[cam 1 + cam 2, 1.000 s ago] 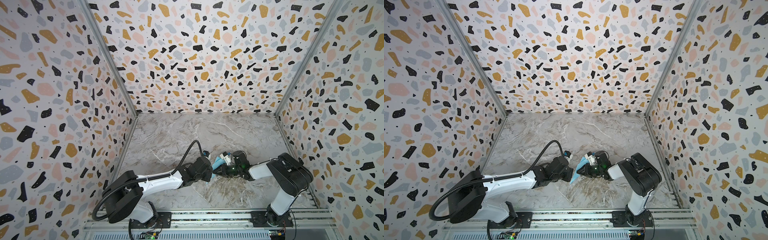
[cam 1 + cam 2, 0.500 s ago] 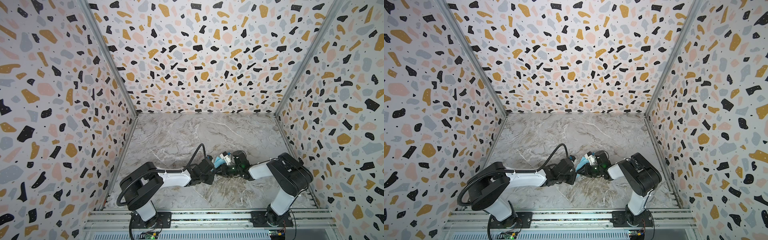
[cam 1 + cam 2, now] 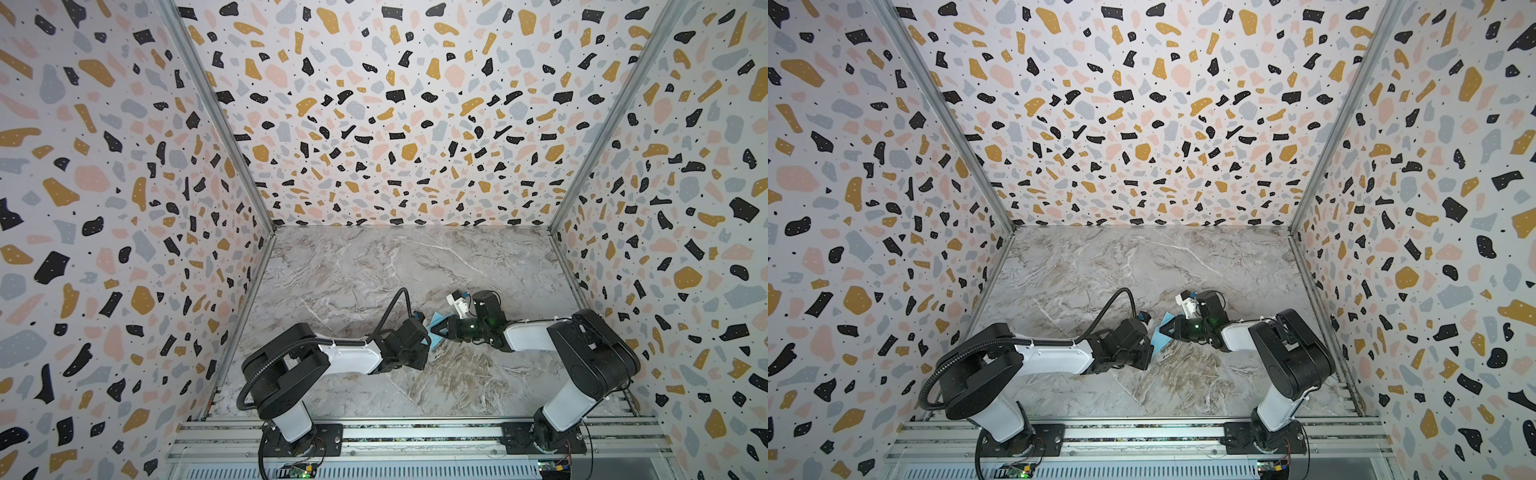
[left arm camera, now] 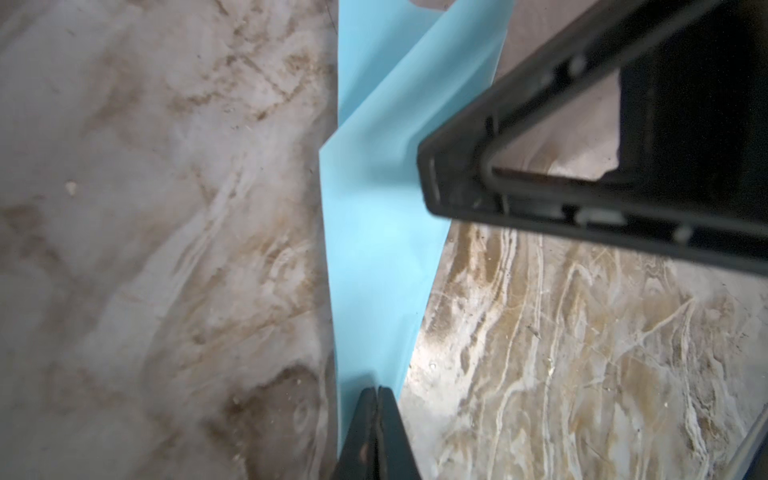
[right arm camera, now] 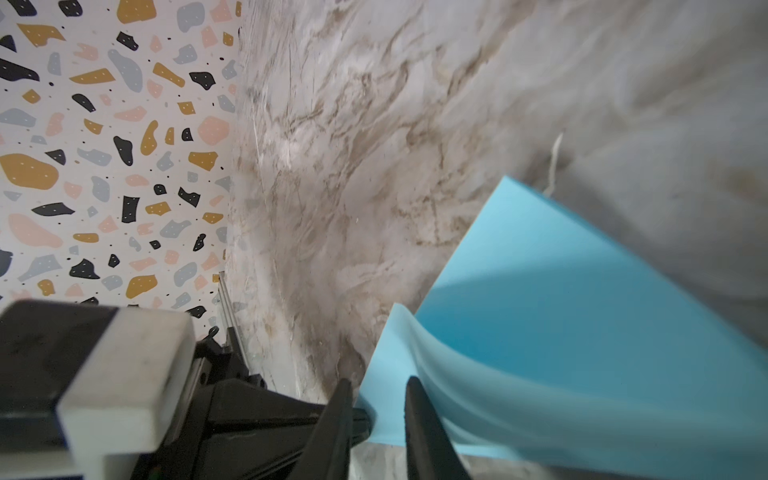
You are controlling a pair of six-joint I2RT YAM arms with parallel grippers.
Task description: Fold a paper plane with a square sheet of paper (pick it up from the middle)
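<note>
Near the middle of the table (image 3: 374, 266), a touch toward 4 o'clock in both top views, the light blue paper (image 4: 374, 249) sits between the two grippers, which face each other almost tip to tip. It is partly folded, with a crease along it and one flap curling up. Whether more than one end of it touches the table I cannot tell.

The left arm (image 3: 353, 355) rises from the rail (image 3: 415, 434) at 7 o'clock with its shoulder link doubled back low. Its white forearm lies nearly level, pointing to 3 o'clock, and a black cable (image 3: 390, 307) loops over the wrist. The left gripper (image 4: 377, 390) is pressed down on top of one narrow end of the paper, jaws together with no gap.

The right arm (image 3: 528, 334) stands on the rail at 5 o'clock, elbow out toward 3 o'clock, forearm stretched low toward 9 o'clock. The right gripper (image 5: 378, 380) is narrow but not closed. Its fingers (image 5: 417, 415) stand a little apart, and the paper's curled edge passes between them. In the left wrist view one of those fingers lies across the paper's side.
</note>
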